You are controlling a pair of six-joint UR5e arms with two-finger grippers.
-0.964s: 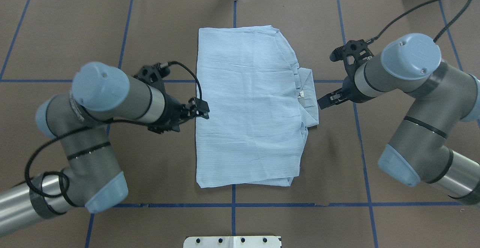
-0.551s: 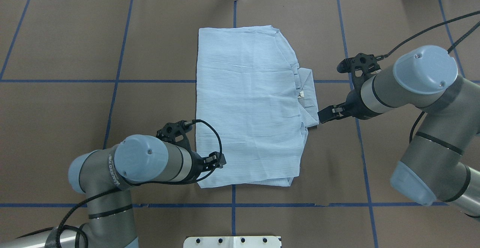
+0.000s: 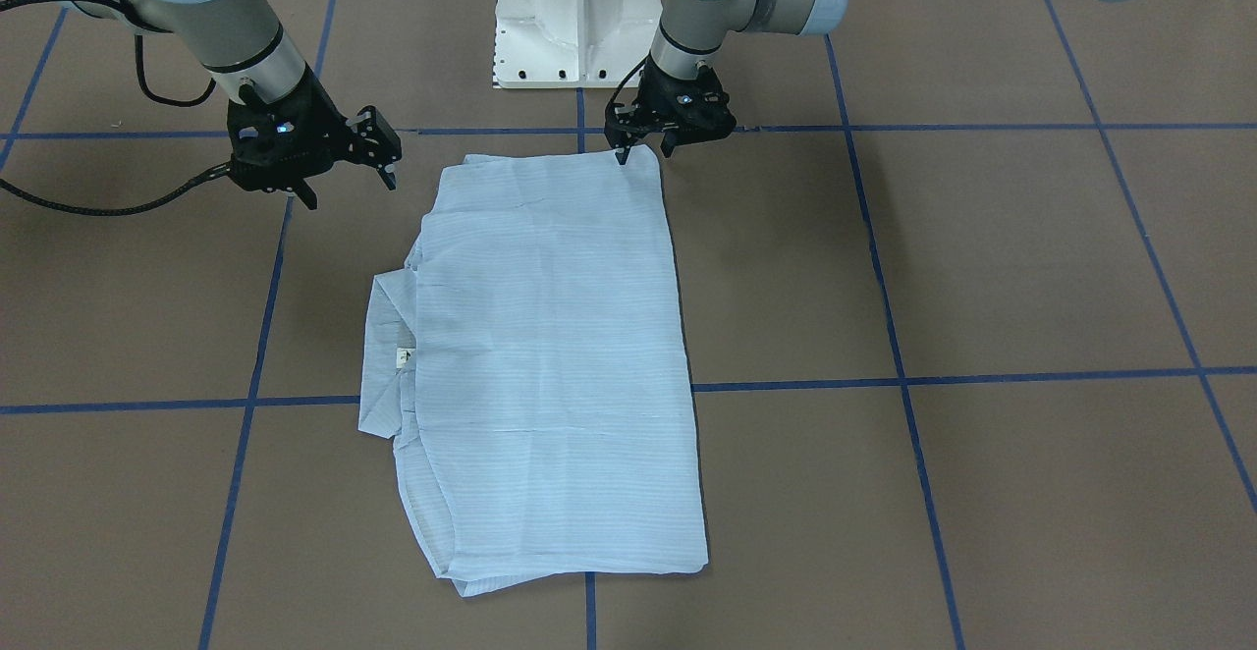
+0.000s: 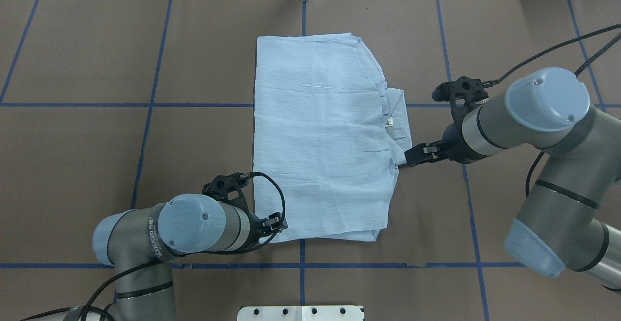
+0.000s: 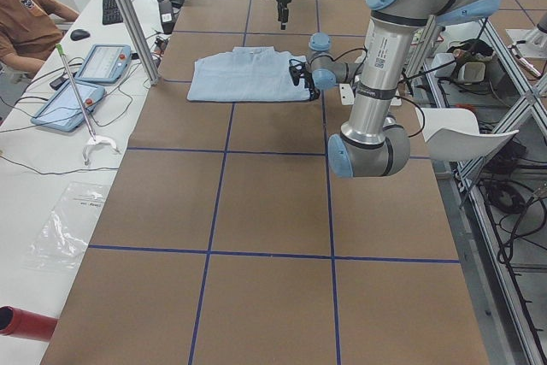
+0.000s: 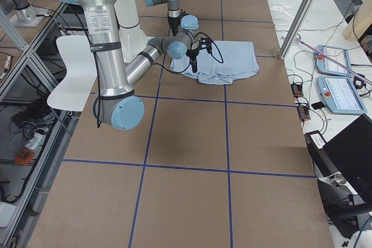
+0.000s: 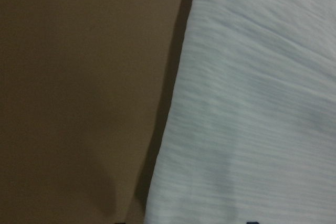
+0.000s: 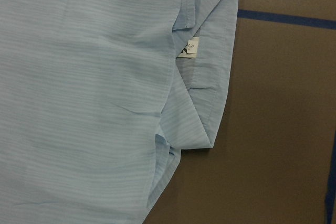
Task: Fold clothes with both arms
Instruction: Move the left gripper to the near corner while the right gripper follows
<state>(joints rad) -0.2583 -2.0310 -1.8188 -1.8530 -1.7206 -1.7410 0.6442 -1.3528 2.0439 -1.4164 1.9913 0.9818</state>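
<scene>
Overhead exterior, shirt [image 4: 320, 136]: folded into a tall rectangle, flat on the brown counter [image 4: 97, 44] at the frame's centre; its collar [image 4: 400, 122] sticks out at the right edge.
Overhead exterior, left end effector [image 4: 277, 224]: lower left of centre, over the shirt's lower left corner.
Overhead exterior, right end effector [image 4: 410, 158]: right of centre, tip just beside the shirt's right edge, under the collar; whether it touches, I cannot tell.
Exterior front-facing, left end effector [image 3: 645, 151]: upper middle, fingers spread apart astride the shirt's upper right corner, one tip at the cloth's top edge, the other just off it; nothing clamped.
Exterior front-facing, right end effector [image 3: 388, 164]: upper left, up and left of the shirt's upper left corner; how far its fingers stand apart, I cannot tell.
Exterior left, shirt [image 5: 248, 79]: upper middle; the near arm's end effector is at its right end, the far one above it in the frame.
Exterior right, shirt [image 6: 226, 62]: upper middle; the near arm's end effector is at its left end, by the collar.
Left wrist-mounted, shirt [image 7: 252, 103]: fills the right half, counter on the left.
Right wrist-mounted, shirt [image 8: 79, 77]: fills the left; collar and neck label [image 8: 191, 49] upper middle, counter on the right.
</scene>
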